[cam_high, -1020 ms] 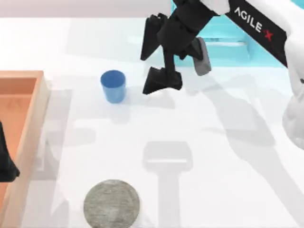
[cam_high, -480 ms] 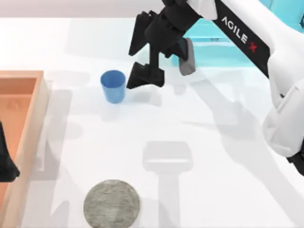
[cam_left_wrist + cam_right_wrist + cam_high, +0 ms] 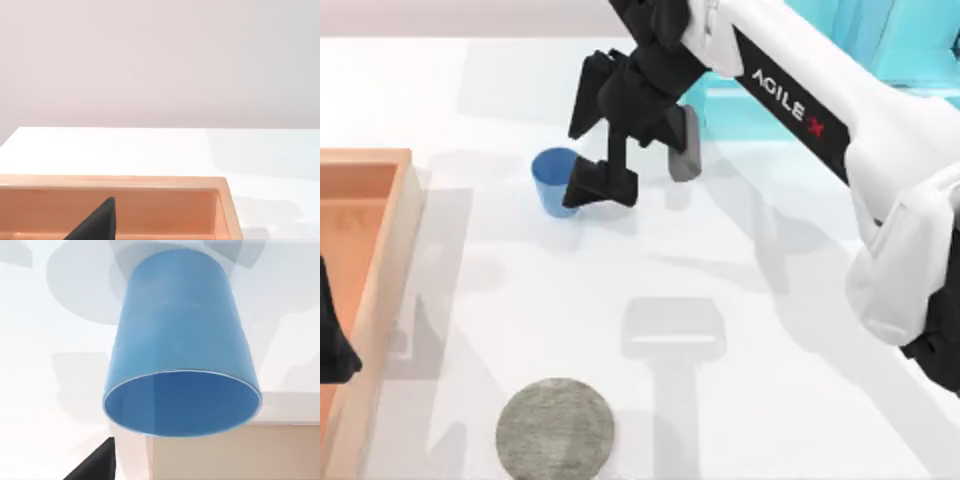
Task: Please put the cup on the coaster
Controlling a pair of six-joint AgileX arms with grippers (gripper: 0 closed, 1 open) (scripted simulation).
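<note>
Left arm: parked at the left edge of the tabletop (image 3: 740, 240), its dark tip over the wooden tray (image 3: 380, 260); the left gripper (image 3: 95, 225) shows as one dark finger tip above the tray's inside in the left wrist view, and I cannot tell whether its fingers are spread or closed.
Wooden tray: at the left side, not part of the job.
Cup (image 3: 555, 180): blue, upright, standing on the tabletop in the back left part, just right of the tray's far corner; not lifted.
Coaster (image 3: 555, 428): grey disc at the front edge, nearly straight in front of the cup and well apart from it; nothing on it.
Right gripper (image 3: 590, 135): reaching in from the right, at the cup; fingers (image 3: 603, 183) spread wide, one at the cup's right side and the other behind it, not yet closed on it.
Right wrist view: the cup's (image 3: 180, 355) open mouth and wall loom close, ahead of the gripper.
Done so far: the approach is nearly complete.
Left to do: close on the cup, lift, carry it forward to the coaster, set it down, let go.
</note>
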